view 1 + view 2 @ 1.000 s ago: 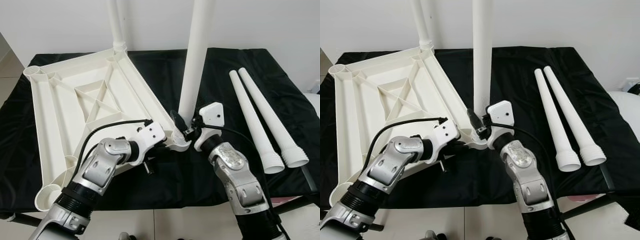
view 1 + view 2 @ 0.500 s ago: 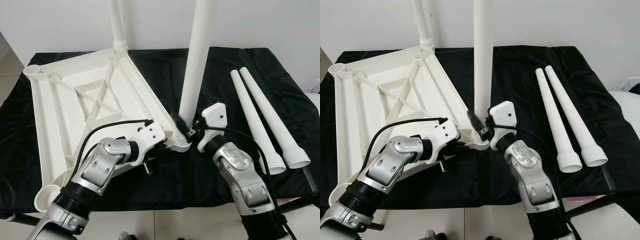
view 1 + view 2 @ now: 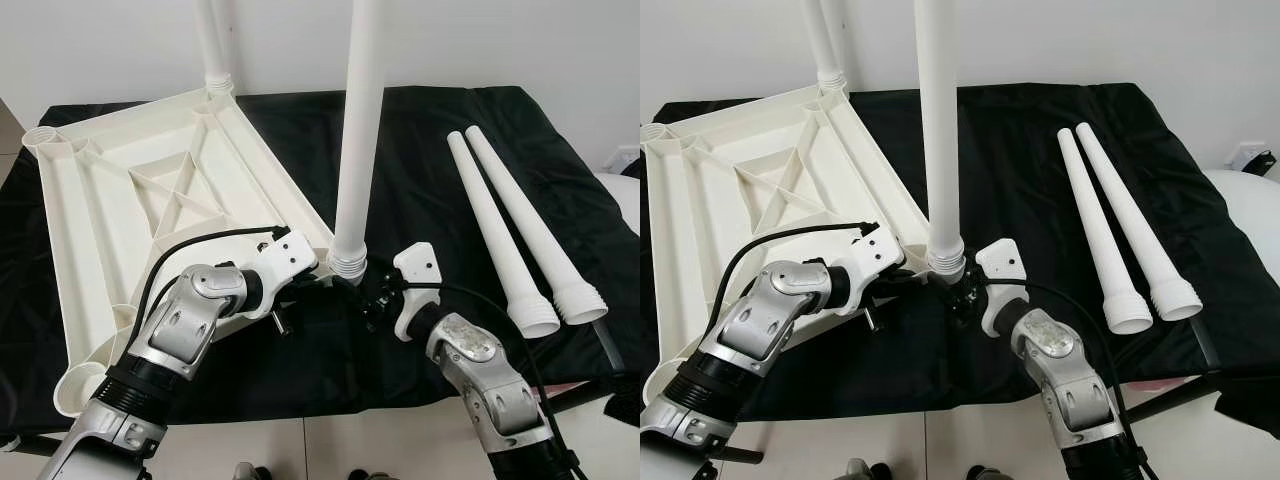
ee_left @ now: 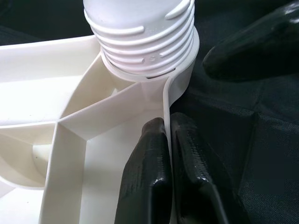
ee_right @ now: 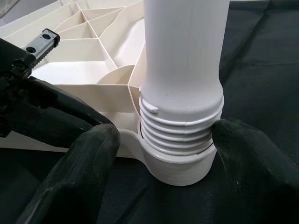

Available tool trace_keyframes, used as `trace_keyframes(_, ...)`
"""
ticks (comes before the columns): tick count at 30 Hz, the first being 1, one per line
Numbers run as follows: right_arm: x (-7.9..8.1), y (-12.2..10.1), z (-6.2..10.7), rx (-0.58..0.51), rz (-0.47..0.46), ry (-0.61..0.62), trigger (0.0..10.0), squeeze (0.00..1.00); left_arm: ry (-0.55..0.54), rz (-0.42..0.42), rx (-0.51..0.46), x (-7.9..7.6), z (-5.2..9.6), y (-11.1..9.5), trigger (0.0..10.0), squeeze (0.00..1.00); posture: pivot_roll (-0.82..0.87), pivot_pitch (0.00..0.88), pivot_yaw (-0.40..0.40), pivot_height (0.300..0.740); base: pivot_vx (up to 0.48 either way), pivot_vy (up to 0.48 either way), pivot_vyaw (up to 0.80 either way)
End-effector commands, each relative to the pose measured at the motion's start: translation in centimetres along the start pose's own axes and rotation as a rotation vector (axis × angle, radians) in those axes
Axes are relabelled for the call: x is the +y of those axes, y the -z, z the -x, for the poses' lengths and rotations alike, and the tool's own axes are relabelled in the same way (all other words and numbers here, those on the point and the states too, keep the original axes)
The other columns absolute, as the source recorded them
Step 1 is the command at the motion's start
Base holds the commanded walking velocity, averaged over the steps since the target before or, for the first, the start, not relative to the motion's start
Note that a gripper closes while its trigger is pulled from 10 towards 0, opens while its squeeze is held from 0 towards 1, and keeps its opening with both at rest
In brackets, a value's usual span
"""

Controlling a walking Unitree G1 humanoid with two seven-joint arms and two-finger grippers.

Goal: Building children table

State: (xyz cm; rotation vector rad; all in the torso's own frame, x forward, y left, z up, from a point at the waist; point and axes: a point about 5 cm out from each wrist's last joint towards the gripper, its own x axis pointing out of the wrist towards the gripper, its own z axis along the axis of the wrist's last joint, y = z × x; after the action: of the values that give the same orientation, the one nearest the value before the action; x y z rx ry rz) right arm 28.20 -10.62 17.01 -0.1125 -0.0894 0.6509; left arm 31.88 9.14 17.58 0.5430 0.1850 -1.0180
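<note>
The white table top point(image 3: 150, 200) lies upside down on a black cloth. One white leg point(image 3: 358, 130) stands upright with its threaded end point(image 5: 180, 126) in the near corner socket point(image 4: 154, 70). A second leg point(image 3: 212, 50) stands in the far corner. My left gripper point(image 3: 318, 283) is shut on the top's thin rim just beside that socket, its fingers point(image 4: 149, 177) pinching the wall. My right gripper point(image 3: 367, 300) is open on the near side of the socket, with one finger point(image 5: 88, 149) on each side of the threaded end.
Two loose white legs point(image 3: 500, 230) point(image 3: 535, 220) lie side by side on the cloth point(image 3: 420, 150) to the right. The near edge of the cloth runs just behind my forearms, with tiled floor point(image 3: 300, 445) below. A white wall rises behind.
The camera has shifted. The leg, tilted before, now stands straight in the socket. My right gripper has dropped from the leg's lower shaft toward me. The left gripper keeps its hold.
</note>
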Motion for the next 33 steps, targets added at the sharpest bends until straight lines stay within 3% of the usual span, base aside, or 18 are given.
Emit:
trace_keyframes(1,0.8,-0.6,0.0,-0.034,-0.008,-0.047,10.0,0.00,-0.087,-0.010,0.014,0.7,0.3,0.0,10.0,0.00,0.00,0.164,0.045,0.740,0.000,0.000,0.00)
trace_keyframes(20,-0.7,-3.5,2.1,-0.106,0.058,0.022,10.0,0.00,-0.050,-0.058,0.045,0.3,0.5,0.6,10.0,0.00,-0.01,0.167,0.046,0.740,0.000,0.000,0.00)
trace_keyframes(21,-1.0,-3.6,2.2,-0.108,0.064,0.035,10.0,0.66,-0.035,-0.063,0.041,0.2,0.6,0.6,10.0,0.00,-0.01,0.166,0.049,0.740,0.000,0.000,0.00)
trace_keyframes(22,-1.1,-3.7,2.2,-0.109,0.067,0.043,10.0,0.69,-0.021,-0.067,0.037,0.0,0.8,0.6,10.0,0.00,-0.01,0.166,0.050,0.740,0.000,0.000,0.00)
trace_keyframes(23,-1.2,-3.8,2.1,-0.113,0.067,0.041,10.0,0.00,0.002,-0.075,0.030,-0.3,1.0,0.6,10.0,0.00,-0.01,0.164,0.051,0.740,0.000,0.000,0.00)
trace_keyframes(33,-0.3,-4.2,0.9,-0.121,0.025,-0.090,10.0,0.00,0.049,-0.095,0.020,-1.1,1.9,0.7,10.0,0.00,0.01,0.158,0.042,0.740,0.000,0.000,0.00)
